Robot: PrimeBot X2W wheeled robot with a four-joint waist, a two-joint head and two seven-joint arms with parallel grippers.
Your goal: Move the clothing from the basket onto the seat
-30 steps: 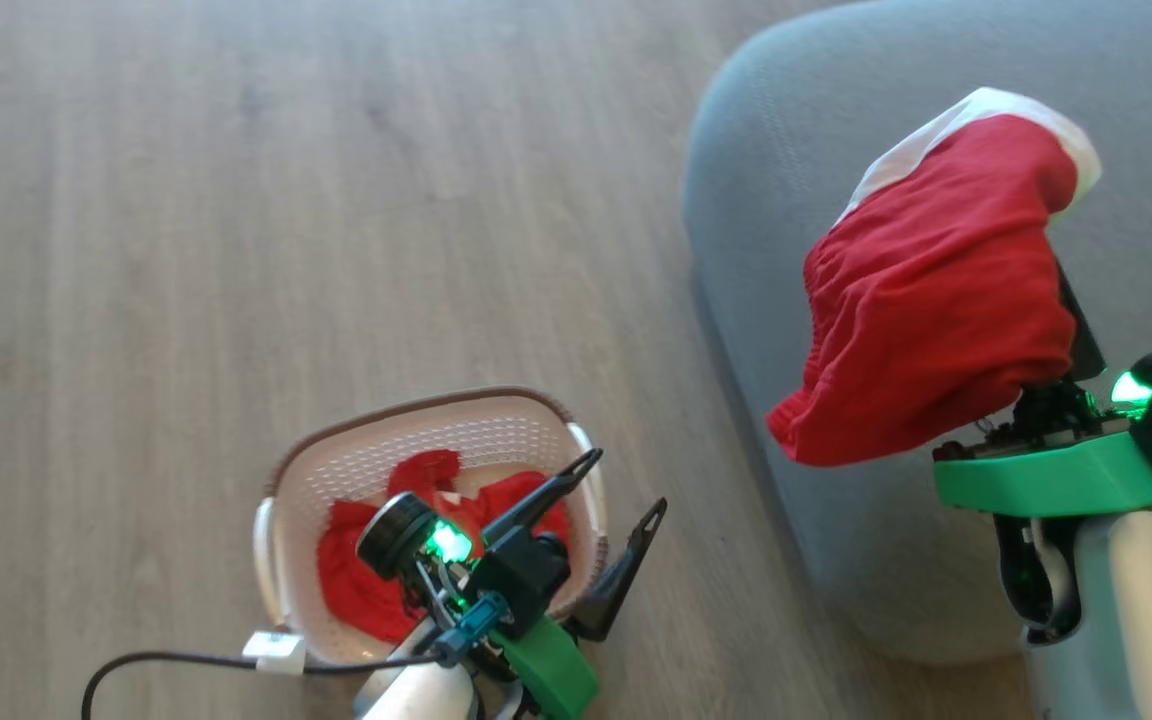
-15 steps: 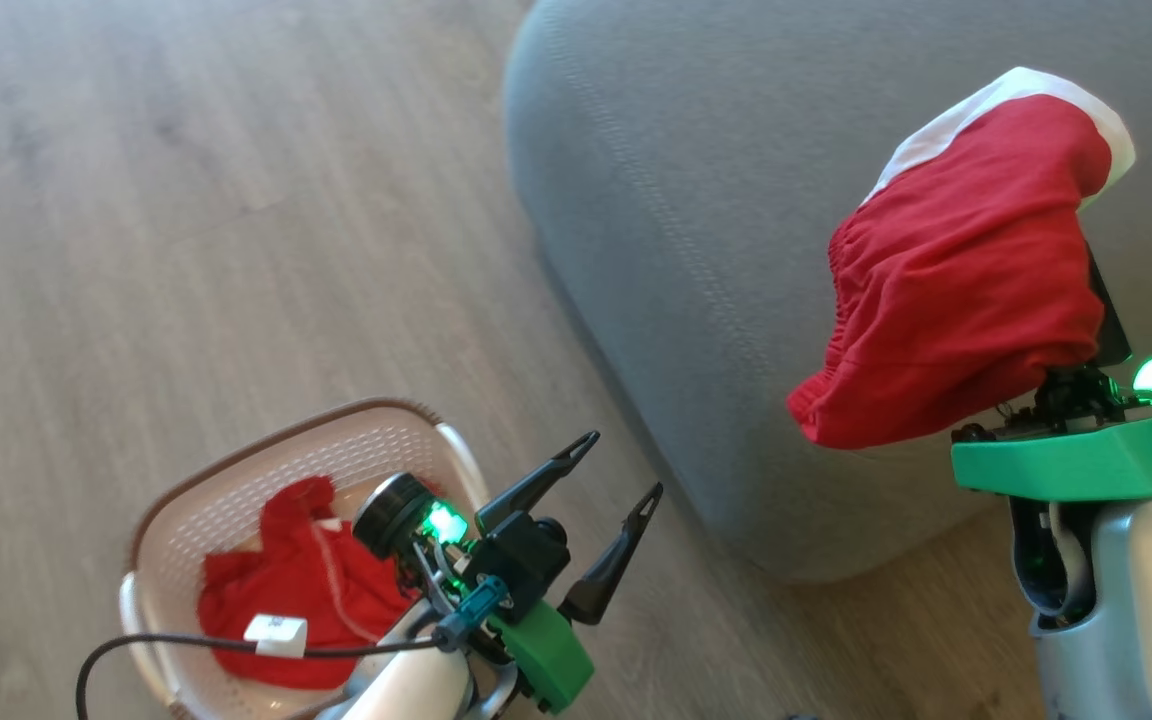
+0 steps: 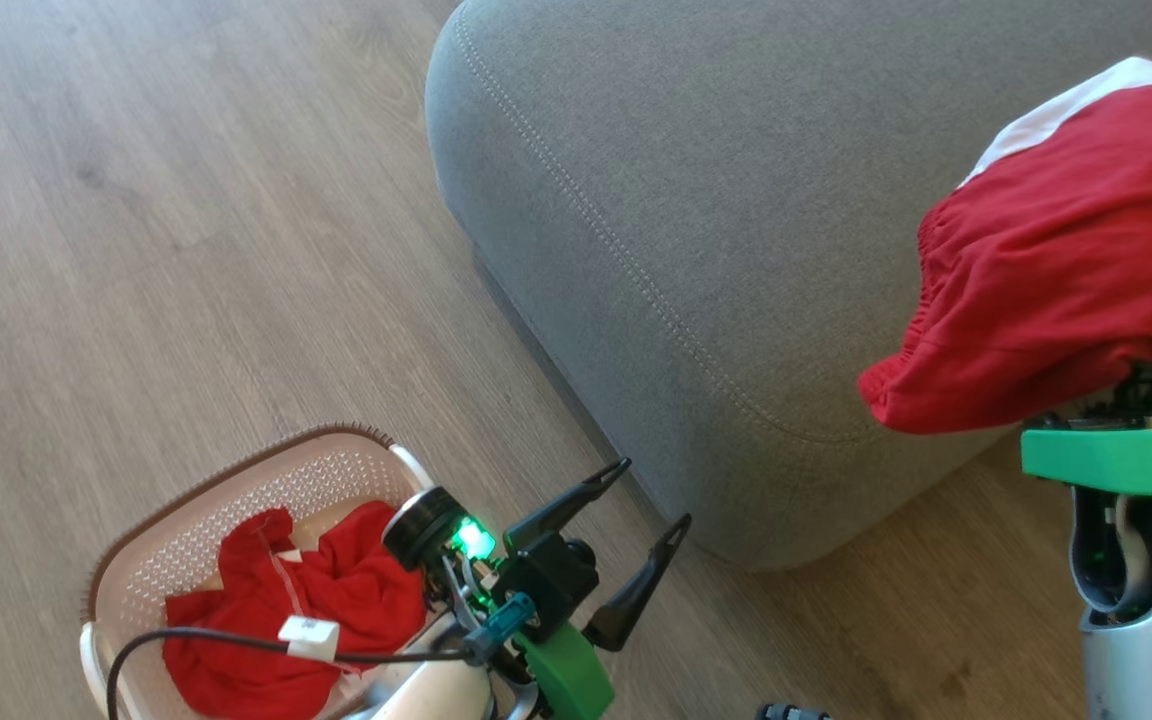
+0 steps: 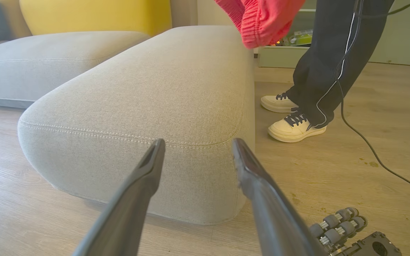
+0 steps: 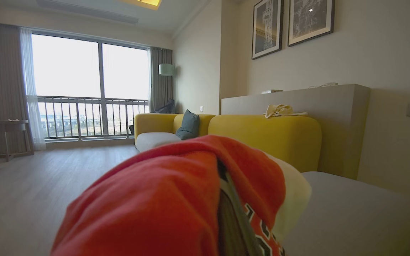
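Clamped right tool (image 5: 230, 209) on cloth (image 3: 1056, 300), seemingly above seat (image 3: 736, 200) edge; left tool (image 3: 651, 493) apart. Freed early, could have hit floor (image 3: 186, 200).

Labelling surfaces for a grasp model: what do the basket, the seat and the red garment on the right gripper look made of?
Basket: likely moulded plastic, matte cream, perforated with small holes, brown woven-look rim.
Seat: matte grey woven upholstery, visible weave and pale stitched seam.
Red garment: soft thin cloth, possibly knit; it sags in folds, with gathered hem and white trim.
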